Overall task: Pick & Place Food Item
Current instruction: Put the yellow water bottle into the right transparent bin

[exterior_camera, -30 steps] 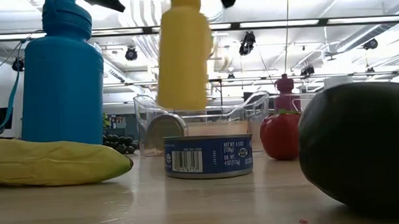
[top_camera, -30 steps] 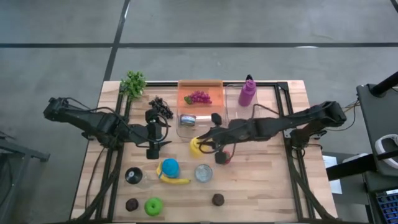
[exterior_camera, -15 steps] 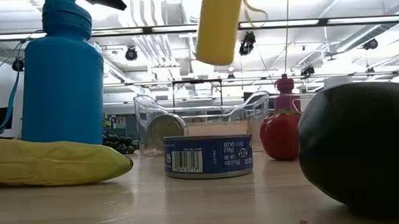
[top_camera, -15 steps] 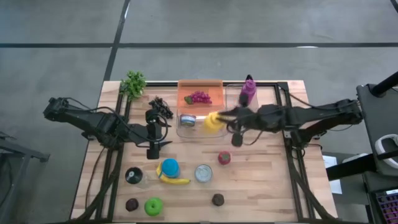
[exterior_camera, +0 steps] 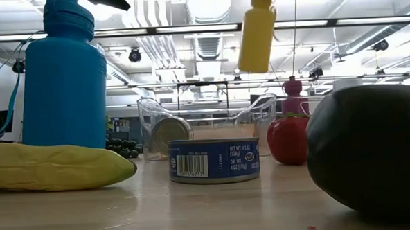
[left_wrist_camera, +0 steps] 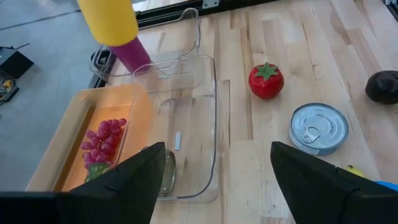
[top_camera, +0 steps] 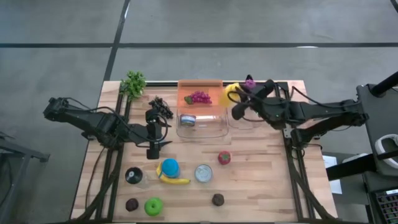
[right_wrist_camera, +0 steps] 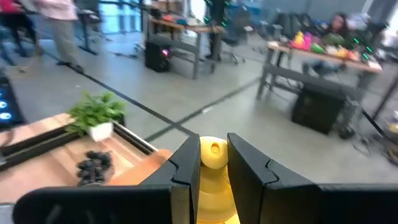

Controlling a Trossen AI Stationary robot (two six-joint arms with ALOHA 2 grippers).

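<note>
A yellow bottle [top_camera: 231, 92] hangs above the table's far side, next to the purple bottle [top_camera: 250, 83], with my right gripper [top_camera: 236, 101] shut on it. The low view shows the yellow bottle [exterior_camera: 257, 38] nearly upright, high over the table. It also appears at the top of the left wrist view [left_wrist_camera: 109, 22]. My left gripper [top_camera: 157, 134] waits open at the table's left, pointing toward the clear container [top_camera: 202, 122]; nothing is between its fingers [left_wrist_camera: 134, 180]. My right gripper pinches the yellow bottle's sides [right_wrist_camera: 214, 171] between its two fingers [right_wrist_camera: 186, 165], just below the rounded top end. The fingers come about level from the table's right and lie across the bottle. The bottle is lifted clear and hangs nearly upright, top end up.
An orange tray with purple grapes [top_camera: 200, 97] stands at the far middle. A can [top_camera: 187, 119] lies in the clear container. A red tomato [top_camera: 224, 157], tin can [top_camera: 203, 173], blue bottle [top_camera: 169, 167], banana [top_camera: 176, 181] and green apple [top_camera: 153, 206] sit nearer.
My right gripper has carried the yellow bottle up and away from the table's middle toward the far right, ending beside the purple bottle. It has tipped up from pointing steeply down to about level. The bottle has stayed clear of the table.
</note>
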